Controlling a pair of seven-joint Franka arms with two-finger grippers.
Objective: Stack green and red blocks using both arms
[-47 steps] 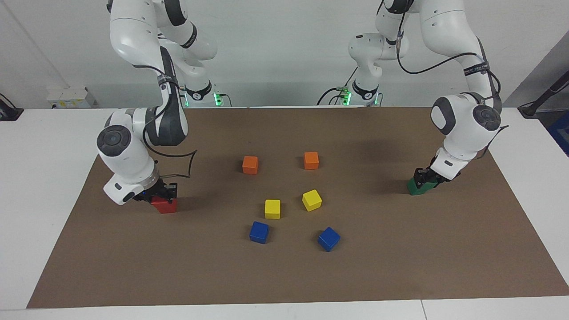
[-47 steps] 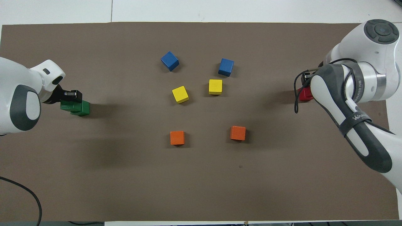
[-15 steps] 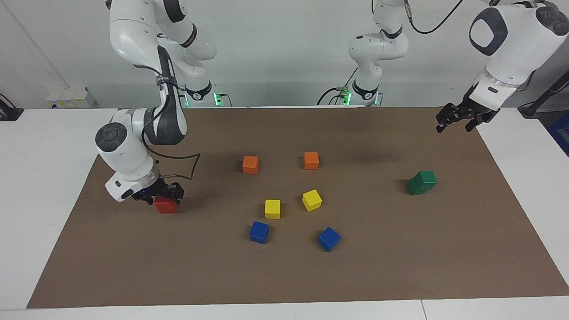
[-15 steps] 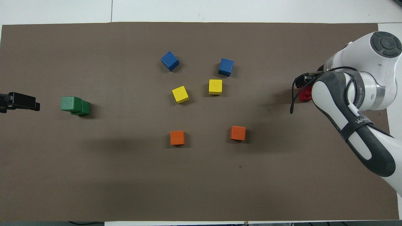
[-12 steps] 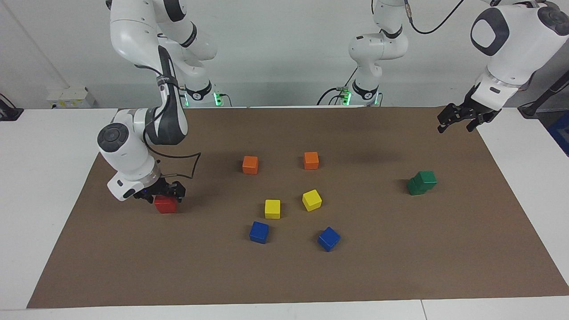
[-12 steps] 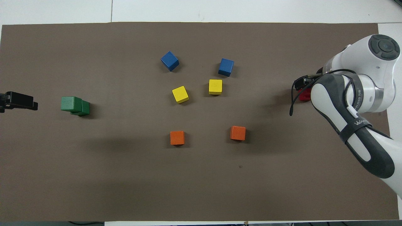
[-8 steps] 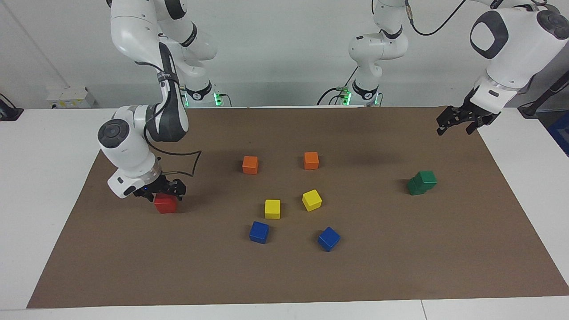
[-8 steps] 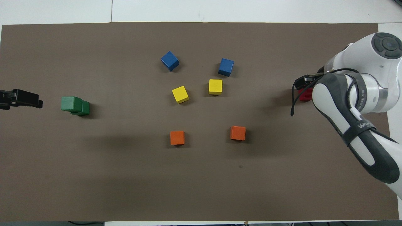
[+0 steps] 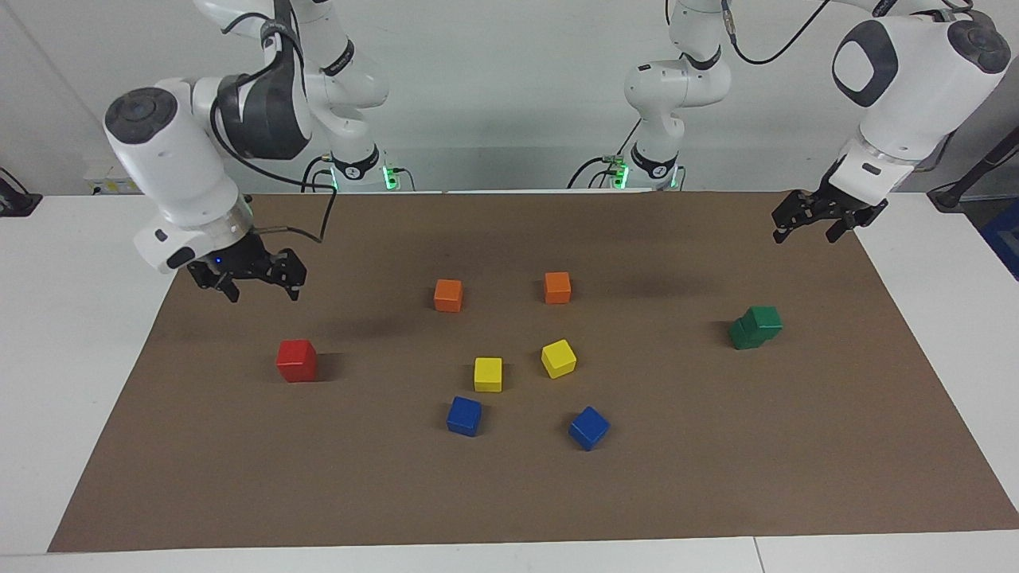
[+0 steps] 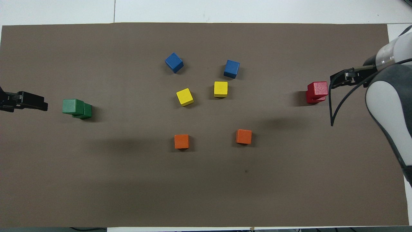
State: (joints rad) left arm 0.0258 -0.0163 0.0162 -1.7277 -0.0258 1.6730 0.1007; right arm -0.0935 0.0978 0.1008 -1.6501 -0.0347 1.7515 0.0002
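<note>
Green stack (image 9: 755, 327) sits at the right of the facing frame, toward the left arm's end of the tabletop (image 9: 716, 493). The upper green block overhangs the lower one, offset and slightly rotated. Red stack (image 9: 296, 360) sits at the left of that frame, toward the right arm's end; in the overhead view the top red block (image 10: 317, 89) is also shifted off the lower red block (image 10: 313, 98).

Left end effector (image 9: 806, 223) hangs in the upper right of the facing frame, over the mat edge, fingers spread, holding nothing. Right end effector (image 9: 256, 282) hangs at the left of the facing frame, above and clear of the red stack, fingers spread, empty.

Judgement: both stacks appear placed; the task looks essentially done.

Risks: the green overhang is the weak point; a vibration of the tabletop or a low pass by the left arm could tip the upper block off. The right arm's loose black cable (image 10: 333, 112) hangs near the red stack and could snag or brush the top block if the arm sweeps low.

Surroundings: two orange cubes (image 9: 448, 295), two yellow cubes (image 9: 488, 374) and two blue cubes (image 9: 464, 416) cluster mid-frame, well apart from both stacks. Nothing stands between either end effector and its stack.
</note>
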